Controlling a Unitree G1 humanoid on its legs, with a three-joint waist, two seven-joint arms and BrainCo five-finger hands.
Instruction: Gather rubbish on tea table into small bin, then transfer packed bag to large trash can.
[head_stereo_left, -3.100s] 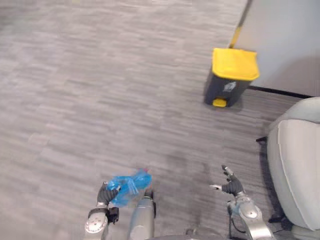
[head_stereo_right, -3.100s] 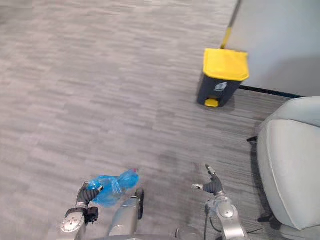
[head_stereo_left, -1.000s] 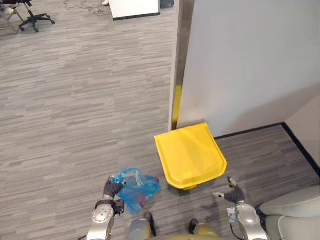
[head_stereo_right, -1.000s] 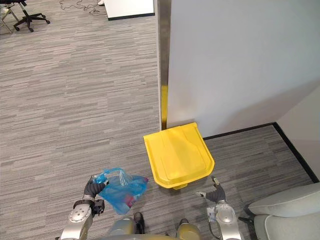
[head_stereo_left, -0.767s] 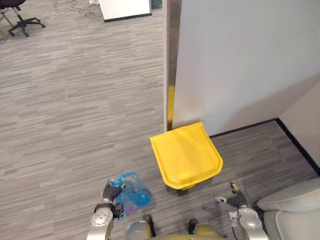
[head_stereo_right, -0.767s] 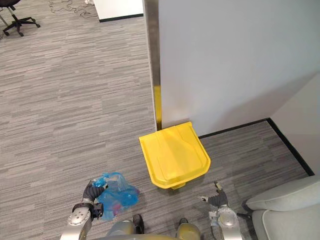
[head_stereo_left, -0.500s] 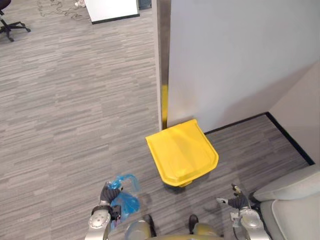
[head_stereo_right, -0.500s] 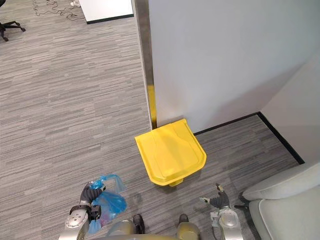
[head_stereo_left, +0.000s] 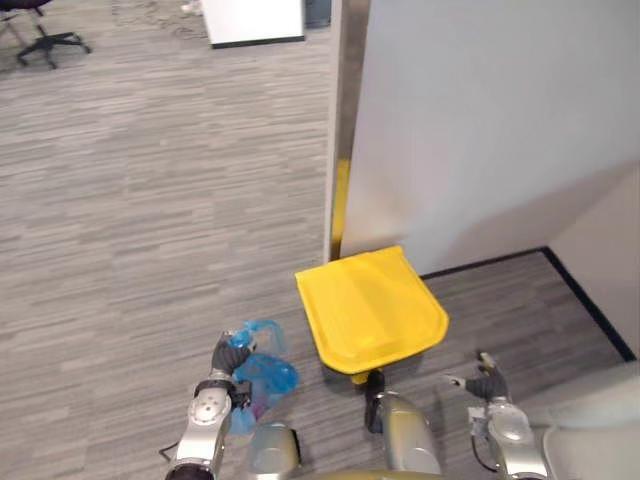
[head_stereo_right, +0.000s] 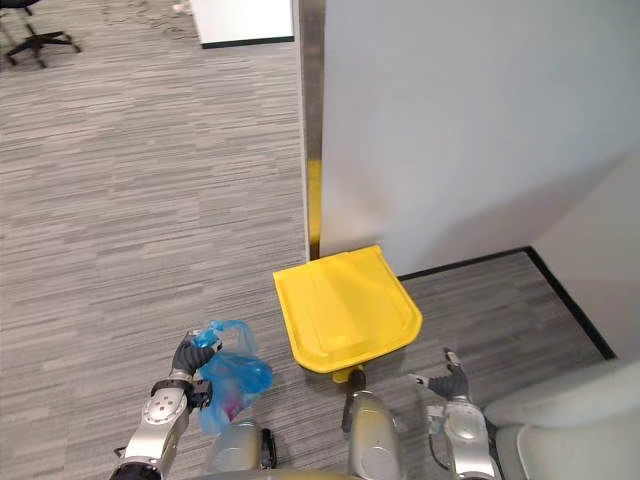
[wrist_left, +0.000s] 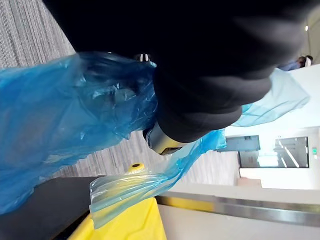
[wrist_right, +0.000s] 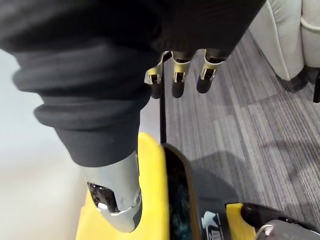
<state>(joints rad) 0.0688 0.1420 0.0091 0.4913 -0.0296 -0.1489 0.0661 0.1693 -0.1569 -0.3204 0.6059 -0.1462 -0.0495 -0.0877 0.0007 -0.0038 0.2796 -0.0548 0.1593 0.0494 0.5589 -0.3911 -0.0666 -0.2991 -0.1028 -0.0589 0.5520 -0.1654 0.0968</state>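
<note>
A blue plastic bag (head_stereo_left: 264, 376) with rubbish in it hangs from my left hand (head_stereo_left: 229, 356), whose fingers are curled round its gathered top. In the left wrist view the blue bag (wrist_left: 60, 115) wraps closely round the hand. The large trash can has a slightly open yellow lid (head_stereo_left: 372, 310) and a dark body (wrist_right: 177, 200). It stands just to the right of the bag, against the wall. My right hand (head_stereo_left: 487, 384) hangs low to the right of the can. Its fingers (wrist_right: 176, 80) are relaxed and hold nothing.
A grey partition wall (head_stereo_left: 480, 130) with a metal edge post (head_stereo_left: 347, 110) rises right behind the can. A pale grey seat (head_stereo_right: 575, 405) is at the lower right. Grey carpet stretches to the left, with an office chair (head_stereo_left: 45, 35) and a white cabinet (head_stereo_left: 255, 18) far off.
Over three seconds the camera has come from far off to right in front of the can. The bag has stayed in my left hand, swinging a little. The lid has begun to open.
</note>
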